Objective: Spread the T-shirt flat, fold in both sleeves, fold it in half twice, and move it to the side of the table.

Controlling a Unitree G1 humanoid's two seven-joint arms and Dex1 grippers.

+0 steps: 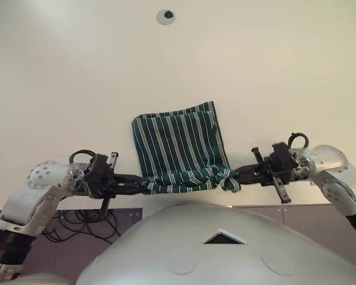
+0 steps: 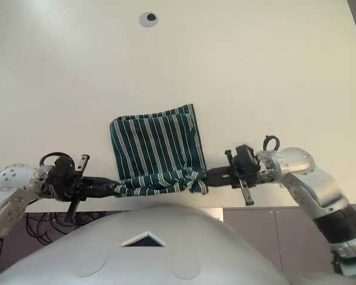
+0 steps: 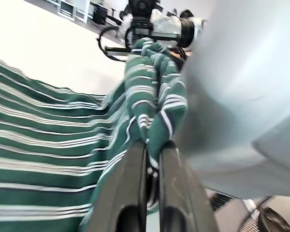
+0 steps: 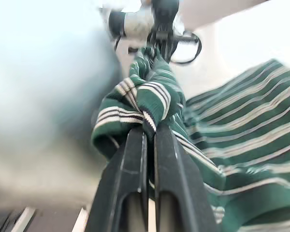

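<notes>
Striped T-shirt (image 1: 179,142) lies on the white table (image 1: 273,77), near hem bunched at the table's front edge. Left gripper (image 1: 141,184) and right gripper (image 1: 236,176) each pinch one near corner. The hem runs bunched between them, and the cloth extends away from both.

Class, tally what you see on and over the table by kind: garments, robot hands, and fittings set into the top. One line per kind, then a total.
Garments, a green striped T-shirt: 1
Robot hands, the left hand and the right hand, each shut on the T-shirt's near edge: 2
Fittings, a round port: 1
Total: 4
</notes>
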